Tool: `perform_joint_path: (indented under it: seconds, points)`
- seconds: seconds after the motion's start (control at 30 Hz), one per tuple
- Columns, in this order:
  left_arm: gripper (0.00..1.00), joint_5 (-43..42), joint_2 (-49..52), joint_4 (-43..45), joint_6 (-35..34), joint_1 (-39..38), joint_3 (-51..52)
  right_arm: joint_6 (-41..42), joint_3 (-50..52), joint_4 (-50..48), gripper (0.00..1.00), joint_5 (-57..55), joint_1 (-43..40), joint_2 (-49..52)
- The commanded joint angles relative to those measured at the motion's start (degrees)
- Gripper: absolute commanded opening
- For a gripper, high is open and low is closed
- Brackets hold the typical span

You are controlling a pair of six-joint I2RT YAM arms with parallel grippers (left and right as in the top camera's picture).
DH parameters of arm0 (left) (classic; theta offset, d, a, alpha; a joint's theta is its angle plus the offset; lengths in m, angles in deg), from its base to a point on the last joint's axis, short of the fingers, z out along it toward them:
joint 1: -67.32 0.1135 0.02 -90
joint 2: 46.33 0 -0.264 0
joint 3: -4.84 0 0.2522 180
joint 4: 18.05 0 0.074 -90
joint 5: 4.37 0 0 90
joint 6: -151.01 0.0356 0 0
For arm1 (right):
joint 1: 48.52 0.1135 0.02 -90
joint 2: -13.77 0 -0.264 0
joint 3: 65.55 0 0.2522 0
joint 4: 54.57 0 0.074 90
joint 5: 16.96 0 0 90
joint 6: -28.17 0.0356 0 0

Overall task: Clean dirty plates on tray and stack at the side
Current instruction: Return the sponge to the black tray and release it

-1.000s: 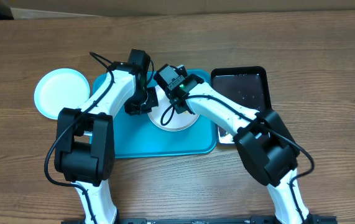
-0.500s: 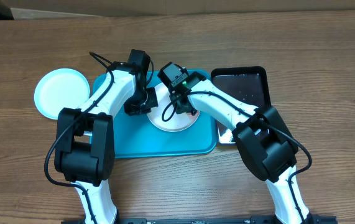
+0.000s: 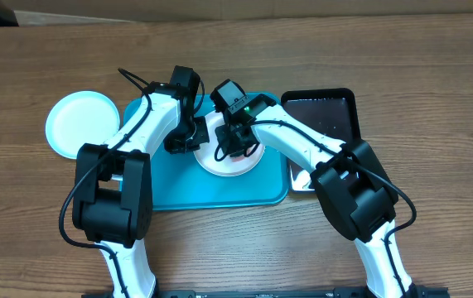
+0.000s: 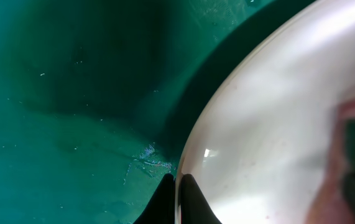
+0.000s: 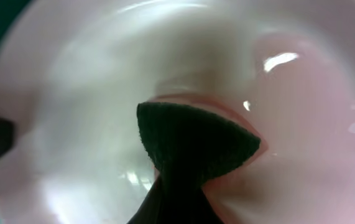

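Note:
A white plate (image 3: pixel 238 166) lies on the turquoise tray (image 3: pixel 178 189). My left gripper (image 3: pixel 188 142) is shut on the plate's left rim; in the left wrist view its two black fingertips (image 4: pixel 170 186) pinch the plate's (image 4: pixel 276 124) edge above the tray (image 4: pixel 71 93). My right gripper (image 3: pixel 230 147) is over the plate, shut on a dark cloth (image 5: pixel 196 143) that presses on the plate's (image 5: pixel 71 87) inside. The right fingertips show below the cloth. A white plate (image 3: pixel 79 122) sits on the table, left of the tray.
A glossy black tray (image 3: pixel 323 116) stands right of the turquoise one. A white thing (image 3: pixel 301 180) shows partly under my right arm. Both arms cross over the turquoise tray. Bare wooden table (image 3: pixel 435 99) surrounds the trays.
My right gripper has shifted the cloth slightly across the white plate. The left gripper has kept its hold on the rim without moving.

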Motion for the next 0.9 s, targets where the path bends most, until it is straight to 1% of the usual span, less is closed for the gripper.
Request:
perform_joint_path:
  seconds: [0.0,0.17,0.23,0.33,0.5,0.57,0.67,0.77,0.87]
  points:
    - [0.04,-1.14,0.66,0.48,0.11,-0.48,0.22,0.15,-0.13,-0.04,0.04,12.5,-0.13,1.07]
    - [0.04,-1.16,0.66,0.46,0.13,-0.48,0.22,-0.46,-2.38,0.59,0.04,16.35,-4.61,-3.1]
    - [0.04,-1.14,0.66,0.46,0.13,-0.48,0.22,-1.88,-3.1,1.53,0.04,17.46,-7.28,-5.88]
    - [0.04,-1.14,0.66,0.46,0.11,-0.48,0.22,-2.1,-3.17,5.11,0.04,17.44,-12.35,-11.15]
    - [0.04,-1.14,0.66,0.48,0.13,-0.48,0.22,-6.75,-3.17,13.22,0.04,16.15,-18.18,-14.95]
    - [0.05,-1.14,0.66,0.48,0.13,-0.48,0.22,-7.78,-3.13,16.41,0.04,12.72,-20.0,-15.02]
    - [0.07,-1.14,0.66,0.48,0.13,-0.48,0.22,-7.76,-1.57,19.17,0.04,3.15,-22.16,-14.88]
    - [0.07,-1.16,0.66,0.46,0.11,-0.48,0.22,-7.72,1.53,19.28,0.04,-5.46,-23.69,-14.56]
    - [0.08,-1.16,0.66,0.48,0.11,-0.48,0.22,-7.54,5.27,17.2,0.04,-9.46,-24.7,-14.25]
